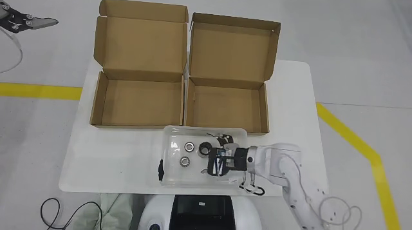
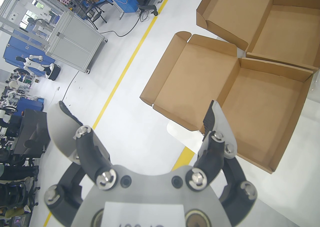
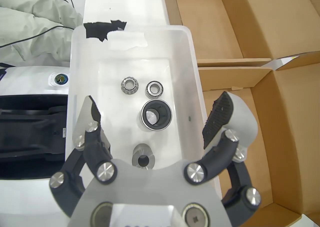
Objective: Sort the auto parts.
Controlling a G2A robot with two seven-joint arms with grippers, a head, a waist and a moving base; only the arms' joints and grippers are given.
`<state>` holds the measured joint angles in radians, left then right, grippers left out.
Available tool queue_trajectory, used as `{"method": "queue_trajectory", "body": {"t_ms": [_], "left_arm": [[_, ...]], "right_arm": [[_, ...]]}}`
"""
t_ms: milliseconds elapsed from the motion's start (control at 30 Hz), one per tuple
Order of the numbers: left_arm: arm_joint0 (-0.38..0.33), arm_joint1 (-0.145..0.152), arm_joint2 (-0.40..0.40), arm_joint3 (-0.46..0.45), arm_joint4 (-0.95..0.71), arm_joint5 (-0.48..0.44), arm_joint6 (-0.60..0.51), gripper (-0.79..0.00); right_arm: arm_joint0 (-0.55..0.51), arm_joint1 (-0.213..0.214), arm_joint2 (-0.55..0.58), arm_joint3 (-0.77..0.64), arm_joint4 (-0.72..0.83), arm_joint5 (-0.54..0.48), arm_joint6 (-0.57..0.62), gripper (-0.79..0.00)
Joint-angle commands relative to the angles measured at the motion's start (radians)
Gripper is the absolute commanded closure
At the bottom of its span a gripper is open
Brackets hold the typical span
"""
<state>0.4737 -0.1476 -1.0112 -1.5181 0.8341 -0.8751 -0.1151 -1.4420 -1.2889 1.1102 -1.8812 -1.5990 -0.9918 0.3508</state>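
Observation:
A clear plastic bin [image 1: 168, 133] [image 3: 82, 63] at the table's front holds two small tapered bearings [image 3: 129, 86] [image 3: 154, 89], a black-rimmed ring bearing [image 3: 156, 116] and a metal sleeve [image 3: 142, 156]. In the top view the bearings [image 1: 190, 145] [image 1: 185, 162] and the ring [image 1: 205, 147] lie in the bin's middle. My right gripper [image 1: 215, 159] [image 3: 157, 104] hangs open over the bin, with the ring bearing between its fingers and below them. My left gripper [image 1: 35, 20] [image 2: 138, 107] is open and holds nothing, off the table's far left over the floor.
Two open cardboard boxes, left [image 1: 141, 101] [image 3: 207, 20] and right [image 1: 228, 107] [image 3: 275, 138], stand side by side behind the bin with lids folded back. Both show in the left wrist view [image 2: 260, 123] [image 2: 287, 33]. The white table [image 1: 290, 101] has bare room at its right.

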Motion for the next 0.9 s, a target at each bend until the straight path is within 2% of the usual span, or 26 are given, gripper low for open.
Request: {"method": "queue_trajectory", "body": {"t_ms": [0,67,233,867], "left_arm": [[0.000,0.000,0.000,0.000,0.000,0.000,0.000,-0.785],[0.000,0.000,0.000,0.000,0.000,0.000,0.000,-0.785],[0.000,0.000,0.000,0.000,0.000,0.000,0.000,-0.785],[0.000,0.000,0.000,0.000,0.000,0.000,0.000,-0.785]], "right_arm": [[0.007,0.000,-0.014,0.007,0.014,0.008,0.038,-0.785],[0.015,-0.001,-0.026,0.016,0.032,0.020,0.067,-0.770],[0.034,-0.001,-0.047,0.045,0.062,0.049,0.113,-0.674],[0.123,-0.003,-0.144,0.180,0.127,0.132,0.240,-0.653]]}}
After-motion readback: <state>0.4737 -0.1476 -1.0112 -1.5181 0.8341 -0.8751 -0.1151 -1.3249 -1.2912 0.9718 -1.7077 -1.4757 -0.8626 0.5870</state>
